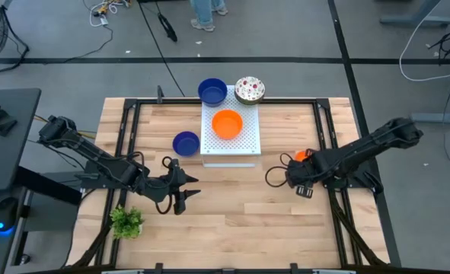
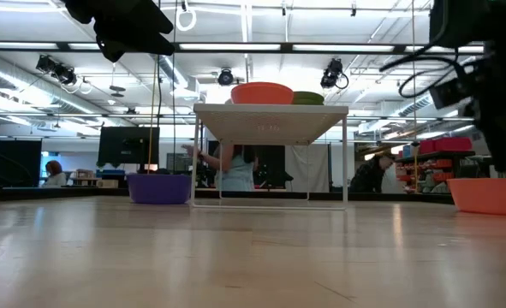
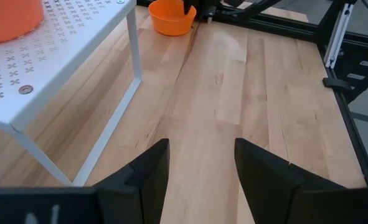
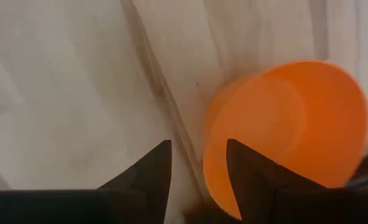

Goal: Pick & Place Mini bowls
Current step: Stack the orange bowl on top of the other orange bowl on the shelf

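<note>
From above, the wooden table carries a white perforated board with an orange bowl on it. A blue bowl and a speckled bowl sit at the board's far edge, and a second blue bowl lies on the table just beside the board's left side. The left pincer hangs near the plant, its fingers spread and empty. The right pincer is at a second orange bowl on the right.

At table height, the board stands raised on legs.

The left wrist view shows that pincer released over bare wood.

In the right wrist view, one finger overlaps the orange bowl's rim, the other finger lies outside over the wood; whether it is gripping cannot be told.
</note>
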